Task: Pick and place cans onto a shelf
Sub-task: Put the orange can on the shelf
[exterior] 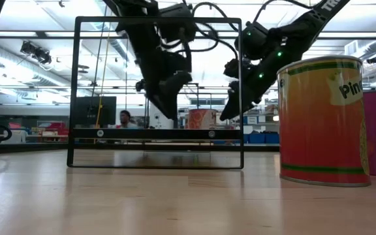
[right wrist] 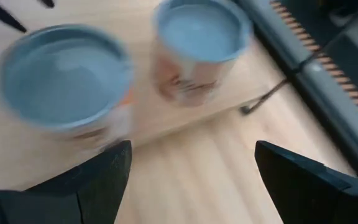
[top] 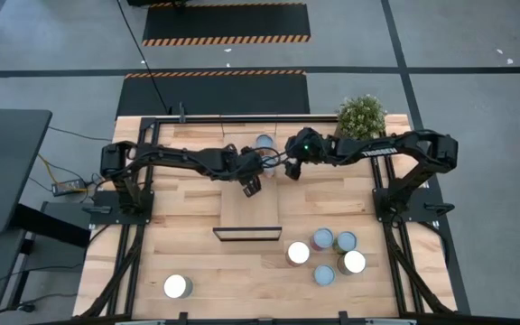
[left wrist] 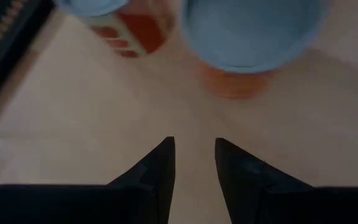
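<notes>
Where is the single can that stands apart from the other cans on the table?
In the high view the lone can stands near the table's front left corner, far left of the five-can cluster at the front right.

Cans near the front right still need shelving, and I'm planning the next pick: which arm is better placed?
Probably the right. Its tool is open and empty, and the five loose cans cluster on its side. The left tool hangs over the shelf, its fingers narrowly parted; only one can lies left.

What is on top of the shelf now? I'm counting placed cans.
Two blue-topped cans stand on the shelf; the arms hide part of its far end.
</notes>
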Controlling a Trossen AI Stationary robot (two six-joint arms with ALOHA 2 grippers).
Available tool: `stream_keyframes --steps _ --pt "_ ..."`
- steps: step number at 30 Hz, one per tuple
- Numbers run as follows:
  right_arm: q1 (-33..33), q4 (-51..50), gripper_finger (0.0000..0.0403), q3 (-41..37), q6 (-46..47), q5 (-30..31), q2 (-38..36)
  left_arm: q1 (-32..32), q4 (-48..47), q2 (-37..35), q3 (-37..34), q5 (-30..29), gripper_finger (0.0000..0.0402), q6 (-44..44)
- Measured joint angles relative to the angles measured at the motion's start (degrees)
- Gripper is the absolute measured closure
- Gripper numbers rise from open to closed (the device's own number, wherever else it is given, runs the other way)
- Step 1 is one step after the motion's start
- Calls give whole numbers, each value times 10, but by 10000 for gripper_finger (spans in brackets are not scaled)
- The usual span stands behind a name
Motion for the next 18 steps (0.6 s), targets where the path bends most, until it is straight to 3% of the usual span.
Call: stream_keyframes --steps 5,11,18 --pt "36 -15 54 0 17 -19 -13 0 40 -4 0 66 281 51" --pt "69 3 54 0 16 -10 -7 0 42 -4 0 66 281 58" --pt "63 43 54 0 6 28 17 -1 48 -4 0 57 281 50"
